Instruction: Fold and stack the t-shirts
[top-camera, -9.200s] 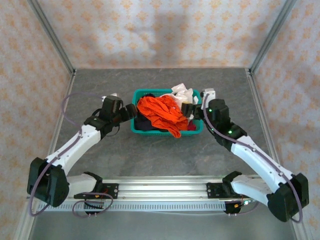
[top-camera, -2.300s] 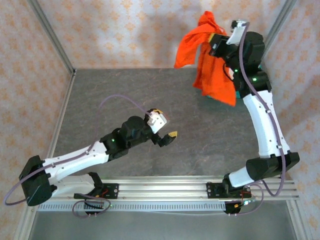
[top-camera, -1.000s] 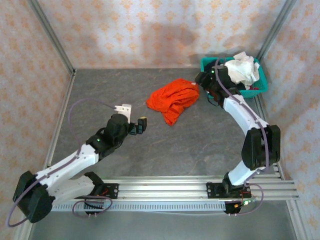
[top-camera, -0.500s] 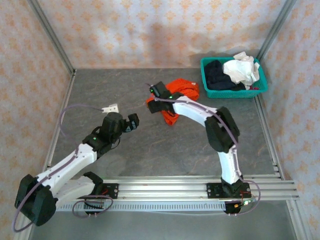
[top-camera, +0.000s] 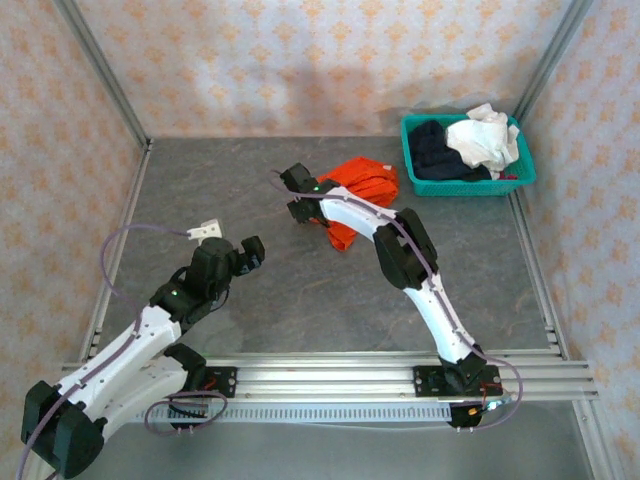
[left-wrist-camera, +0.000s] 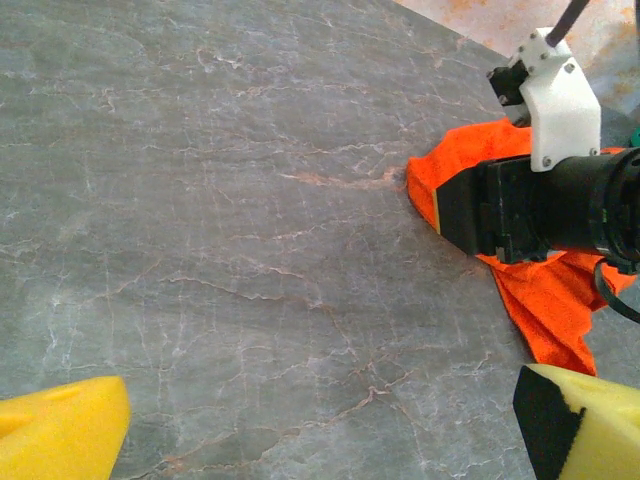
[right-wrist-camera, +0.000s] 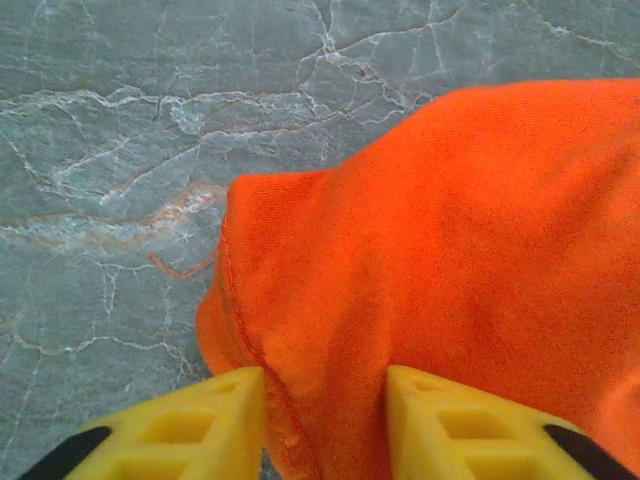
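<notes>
We see an orange shirt (top-camera: 370, 178) on a grey table (top-camera: 220, 180) veined with white. The basket (top-camera: 470, 186) is teal; one shirt in it is white (top-camera: 485, 138), another navy (top-camera: 430, 150). The walls (top-camera: 300, 60) are peach with an orange floral print. The arms (top-camera: 130, 345) are white and black, with yellow pads (right-wrist-camera: 190, 425).

Bare table (top-camera: 220, 180) left of the orange t-shirt (top-camera: 362, 185) — basket (top-camera: 470, 186) in far right corner
</notes>
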